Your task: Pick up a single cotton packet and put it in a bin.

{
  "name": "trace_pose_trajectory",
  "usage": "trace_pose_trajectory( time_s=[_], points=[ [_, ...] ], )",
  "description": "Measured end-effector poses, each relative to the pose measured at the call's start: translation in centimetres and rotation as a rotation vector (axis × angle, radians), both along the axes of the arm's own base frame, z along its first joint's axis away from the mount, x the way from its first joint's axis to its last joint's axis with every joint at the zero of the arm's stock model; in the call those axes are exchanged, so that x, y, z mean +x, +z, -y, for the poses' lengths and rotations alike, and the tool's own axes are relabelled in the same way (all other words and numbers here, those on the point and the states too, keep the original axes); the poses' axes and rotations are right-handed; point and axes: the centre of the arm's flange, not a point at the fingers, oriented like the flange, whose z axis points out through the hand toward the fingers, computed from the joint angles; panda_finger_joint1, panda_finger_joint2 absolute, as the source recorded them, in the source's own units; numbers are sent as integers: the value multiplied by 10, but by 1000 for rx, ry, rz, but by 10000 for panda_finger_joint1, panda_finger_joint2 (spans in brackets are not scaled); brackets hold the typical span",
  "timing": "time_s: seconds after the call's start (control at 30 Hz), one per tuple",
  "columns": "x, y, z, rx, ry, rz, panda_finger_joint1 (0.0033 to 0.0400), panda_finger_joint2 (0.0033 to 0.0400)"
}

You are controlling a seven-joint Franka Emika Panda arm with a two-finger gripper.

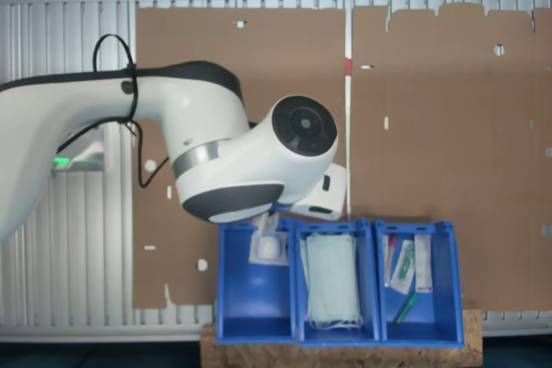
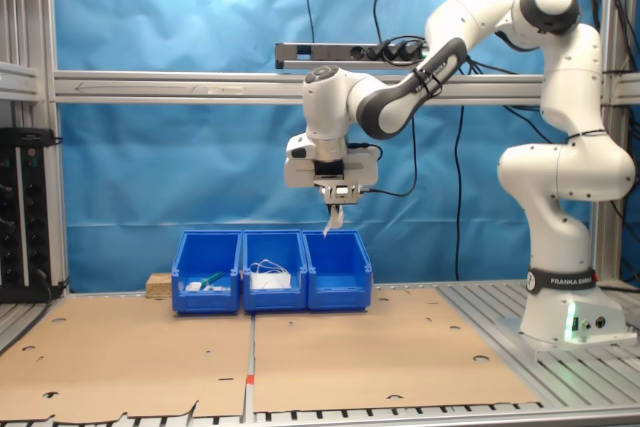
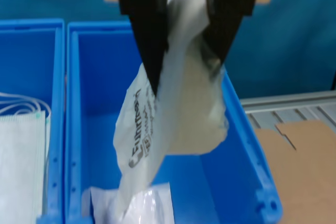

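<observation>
Item: claw (image 3: pixel 184 61), mine, pinched on packet (image 3: pixel 173 124). Packet hangs limp below fingers, above bin (image 3: pixel 247 145); second packet (image 3: pixel 142 205) lies under it. I judge: centre over bin floor, descend slightly, release cleanly.
</observation>
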Motion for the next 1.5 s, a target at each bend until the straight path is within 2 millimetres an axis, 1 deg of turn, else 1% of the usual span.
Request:
trace_pose_trajectory(
  time_s=[0.33, 0.57, 0.9, 1.5],
  points=[
    [-11, -5, 36, -50, -17, -12, 43, 43],
    [-16, -8, 52, -66, -32, -18, 43, 43],
    [-17, -8, 58, -81, -29, -20, 43, 43],
    [-17, -6, 61, -86, -31, -18, 44, 44]
  ],
)
